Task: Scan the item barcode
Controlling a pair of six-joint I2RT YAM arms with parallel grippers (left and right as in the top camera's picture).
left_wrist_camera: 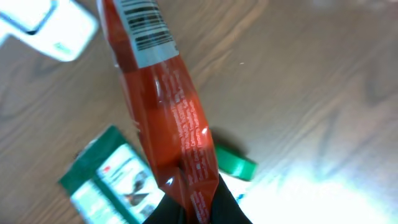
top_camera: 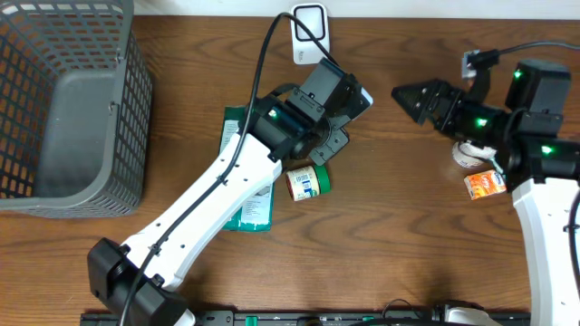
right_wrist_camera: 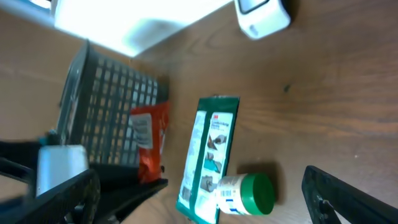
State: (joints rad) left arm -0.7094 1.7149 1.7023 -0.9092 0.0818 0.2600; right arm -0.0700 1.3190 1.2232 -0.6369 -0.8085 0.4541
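Barcode (left_wrist_camera: 146,25) is visible on my left wrist camera, printed on a pale label near the far end of the red pouch (left_wrist_camera: 168,106). The left gripper (left_wrist_camera: 193,202) is clamped together on the opposite end of this pouch, and its dark fingers (left_wrist_camera: 221,208) pinch the sealed edge. The pouch stands out from the claw, a little tilted, and it seems lifted off the table (top_camera: 408,235). The end with the barcode is near the white scanner (left_wrist_camera: 50,28) but not touching it. From overhead I cannot see the pouch well, because the left wrist covers it; the wrist sits just beside the scanner, on the side toward me.

Below the pouch, a green packet (left_wrist_camera: 106,180) lies flat on the wood, and the left arm crosses over it in the overhead view. A small bottle (top_camera: 308,181) with a green lid lies on its side just beside that packet.

The right gripper (top_camera: 408,95) has its jaws wide apart and holds nothing. It hangs above the table on the right side, pointing toward the left arm, well apart from the pouch. Under the right arm I see a white roll (top_camera: 469,156) and an orange pack (top_camera: 485,184). A grey basket (top_camera: 54,109) stands at the far left corner.
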